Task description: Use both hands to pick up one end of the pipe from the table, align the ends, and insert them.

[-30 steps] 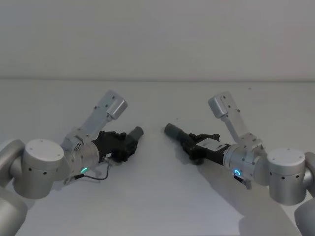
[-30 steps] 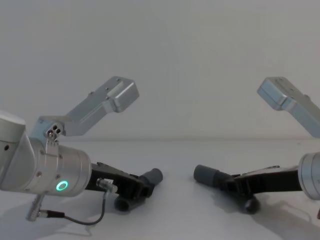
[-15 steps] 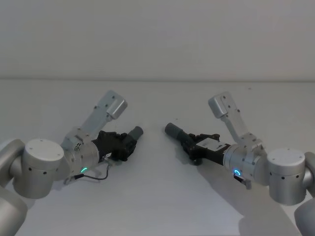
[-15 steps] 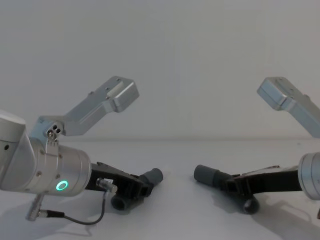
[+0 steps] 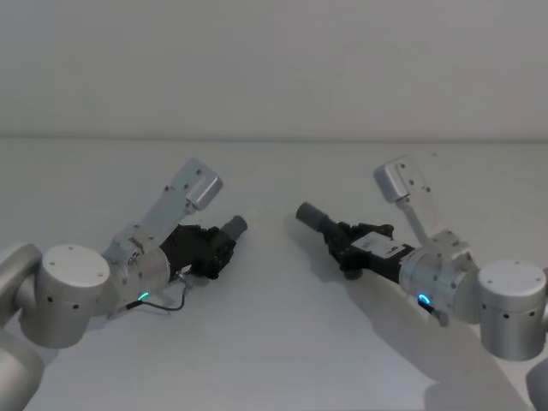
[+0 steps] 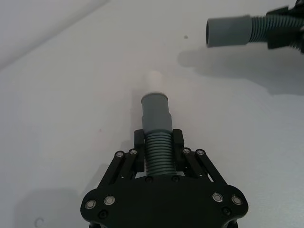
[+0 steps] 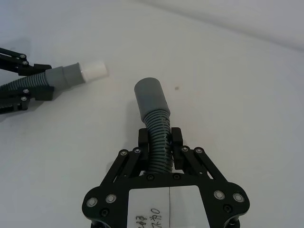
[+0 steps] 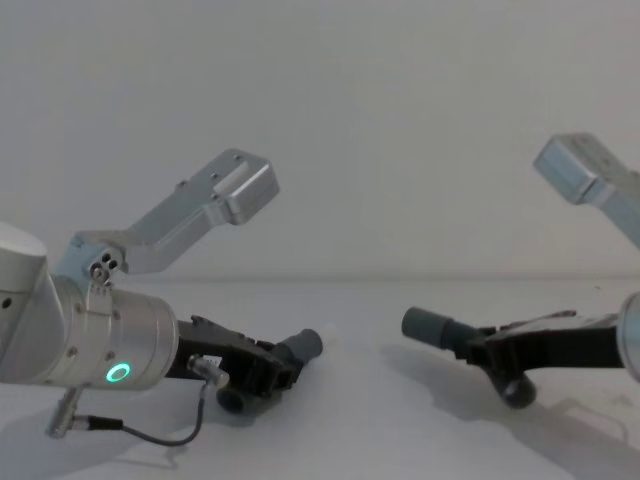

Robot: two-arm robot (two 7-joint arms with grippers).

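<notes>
One pipe piece (image 6: 156, 111) clamped in left gripper (image 6: 158, 143) jaws, other piece (image 7: 151, 102) in right gripper (image 7: 160, 138).

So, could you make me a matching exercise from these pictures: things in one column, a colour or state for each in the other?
1 left gripper
2 right gripper
3 table
4 left arm's ring light

A green
B shut on the tube piece with a plain grey cuff
C matte white
D shut on the tube piece with a white tip

Pairs: 1-D, 2-B, 3-C, 4-A.
</notes>
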